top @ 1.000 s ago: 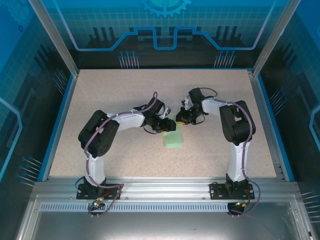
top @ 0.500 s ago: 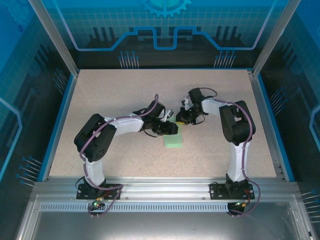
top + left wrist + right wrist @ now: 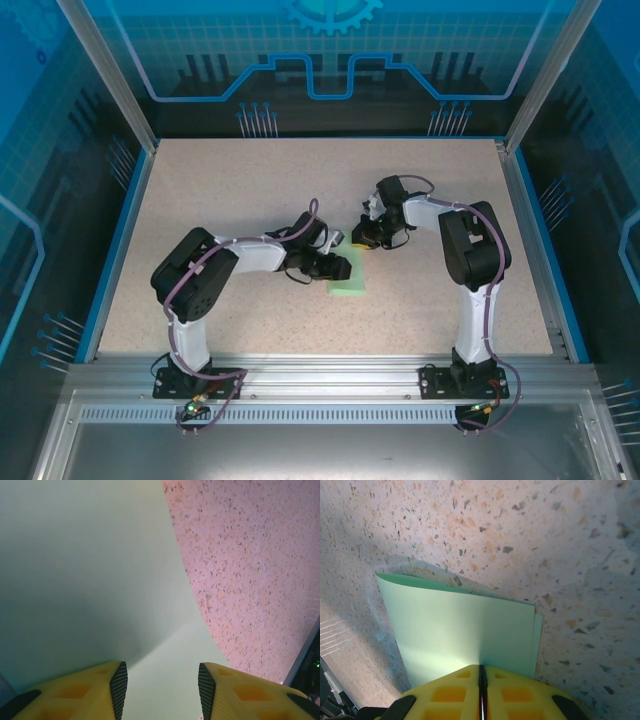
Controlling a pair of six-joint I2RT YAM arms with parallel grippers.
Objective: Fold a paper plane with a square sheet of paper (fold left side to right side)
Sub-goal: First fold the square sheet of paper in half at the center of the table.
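Observation:
The square sheet of paper (image 3: 350,287) lies folded in half on the speckled table (image 3: 240,190), pale mint green. My left gripper (image 3: 340,267) hangs low over its left part and hides much of it. In the left wrist view the left gripper (image 3: 162,692) is open, its fingers (image 3: 118,690) apart above the sheet (image 3: 100,580), whose edge curves past them. My right gripper (image 3: 366,241) is at the sheet's far end. In the right wrist view it (image 3: 482,672) is shut, tips resting on the sheet (image 3: 465,630). Two layers show at the right edge, and the left fold bulges slightly.
A blue raised border (image 3: 122,240) and aluminium posts (image 3: 110,75) ring the table. Both arm bases (image 3: 195,380) are bolted at the near edge. Bare speckled tabletop (image 3: 520,530) stretches beyond the paper.
My left gripper has slid toward the near edge over the paper, baring more of its far part. The right gripper has stayed in place.

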